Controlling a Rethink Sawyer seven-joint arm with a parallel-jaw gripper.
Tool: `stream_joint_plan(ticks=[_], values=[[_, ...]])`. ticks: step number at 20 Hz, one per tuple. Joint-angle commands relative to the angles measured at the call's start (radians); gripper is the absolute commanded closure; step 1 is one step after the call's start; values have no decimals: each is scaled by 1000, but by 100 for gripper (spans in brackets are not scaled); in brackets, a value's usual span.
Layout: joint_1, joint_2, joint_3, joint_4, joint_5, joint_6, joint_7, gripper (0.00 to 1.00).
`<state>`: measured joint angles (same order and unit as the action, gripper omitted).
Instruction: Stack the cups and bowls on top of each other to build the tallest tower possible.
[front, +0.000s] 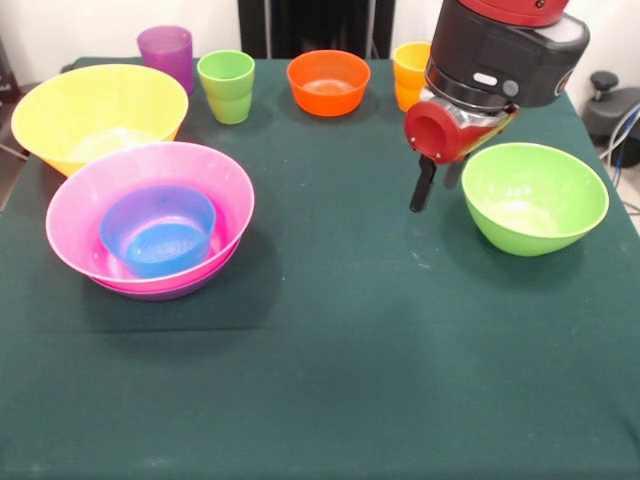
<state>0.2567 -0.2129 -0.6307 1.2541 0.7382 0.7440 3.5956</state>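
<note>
1. The tower (150, 235) stands near the table's (330, 380) left edge: blue bowl (158, 230) nested in the pink bowl (150, 205), purple rim underneath.
2. My gripper (432, 185) hangs just beside the light green bowl (534, 197), toward the right edge, probably lining up on its rim.
3. I cannot tell how wide my gripper is; it holds nothing visible.
4. Yellow bowl (95, 112), orange bowl (328, 82) and cups wait along the far edge.

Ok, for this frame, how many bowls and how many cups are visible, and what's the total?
Bowls: 6: yellow, pink, blue nested in the pink, purple with only a rim edge showing under the pink, orange, light green.
Cups: 3: purple, light green, orange, partly behind the gripper.
Total: 9.
</note>
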Motion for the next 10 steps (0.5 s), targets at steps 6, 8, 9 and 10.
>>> stream_joint_plan(ticks=[6,8,9,10], values=[[9,-23,117,18,-8,59,107,0],[18,-12,113,4,-10,67,124,0],[23,-6,110,-12,-10,78,137,0],[25,-6,110,-16,-11,84,139,0]])
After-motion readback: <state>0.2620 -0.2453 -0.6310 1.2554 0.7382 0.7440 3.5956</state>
